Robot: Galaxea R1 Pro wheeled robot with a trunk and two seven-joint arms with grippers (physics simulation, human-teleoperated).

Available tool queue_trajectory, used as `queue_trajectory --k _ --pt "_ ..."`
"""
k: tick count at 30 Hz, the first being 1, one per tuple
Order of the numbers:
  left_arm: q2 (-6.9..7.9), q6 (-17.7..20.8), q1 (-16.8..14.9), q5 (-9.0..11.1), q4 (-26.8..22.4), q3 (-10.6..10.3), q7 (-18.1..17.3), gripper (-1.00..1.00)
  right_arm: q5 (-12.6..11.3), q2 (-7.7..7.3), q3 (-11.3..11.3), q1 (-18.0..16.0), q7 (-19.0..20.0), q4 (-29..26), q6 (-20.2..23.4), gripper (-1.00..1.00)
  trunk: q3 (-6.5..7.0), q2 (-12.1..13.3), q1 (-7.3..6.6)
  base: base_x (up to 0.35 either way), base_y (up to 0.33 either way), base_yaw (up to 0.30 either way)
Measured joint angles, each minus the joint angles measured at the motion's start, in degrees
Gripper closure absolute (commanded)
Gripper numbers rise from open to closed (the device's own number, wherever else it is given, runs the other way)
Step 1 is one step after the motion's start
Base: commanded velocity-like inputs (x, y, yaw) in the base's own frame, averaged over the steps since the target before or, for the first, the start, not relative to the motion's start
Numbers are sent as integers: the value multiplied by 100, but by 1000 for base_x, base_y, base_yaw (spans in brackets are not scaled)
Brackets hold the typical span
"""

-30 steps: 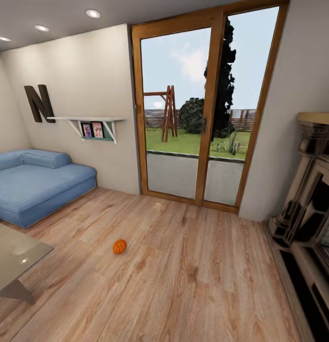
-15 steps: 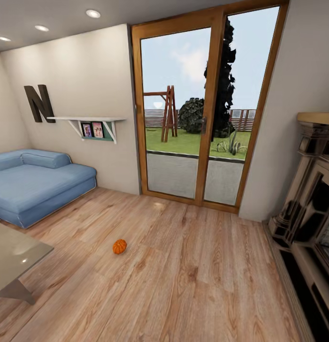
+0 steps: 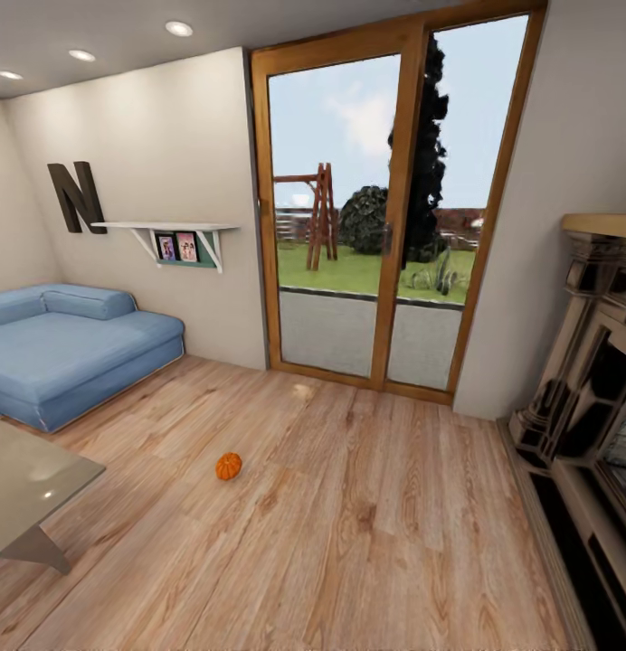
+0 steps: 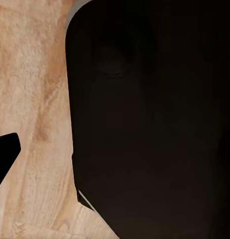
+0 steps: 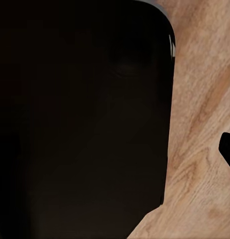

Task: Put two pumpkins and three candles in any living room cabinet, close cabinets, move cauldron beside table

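One small orange pumpkin (image 3: 228,466) lies alone on the wooden floor in the head view, a little left of centre and some way ahead of me. The low table (image 3: 28,484) with its pale glass top and grey angled leg juts in at the lower left, well short of the pumpkin. In the left wrist view a dark sliver of a fingertip (image 4: 4,157) shows at the edge over floor planks, beside a large black body. The right wrist view has a similar dark tip (image 5: 228,149) over the floor. Neither shows how the jaws stand.
A blue sofa (image 3: 69,348) sits against the left wall under a white shelf (image 3: 168,231). Tall wood-framed glass doors (image 3: 376,226) stand straight ahead. A dark ornate fireplace (image 3: 589,380) lines the right side. Open floor lies between me and the pumpkin.
The whole head view has shifted very slightly, so the camera moved a little. The pumpkin stays where it was on the floor.
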Motion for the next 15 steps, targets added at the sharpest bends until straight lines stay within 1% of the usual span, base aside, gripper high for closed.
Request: queue_trajectory --k 11,15 --pt "0 -32 -2 0 -1 0 0 -100 -1 0 -3 0 -4 2 -13 -100 0 0 0 -6 0 0" --pt "0 -33 -2 0 -1 -1 0 -100 -1 0 -3 0 -2 2 -14 -100 0 0 1 -117 0 0"
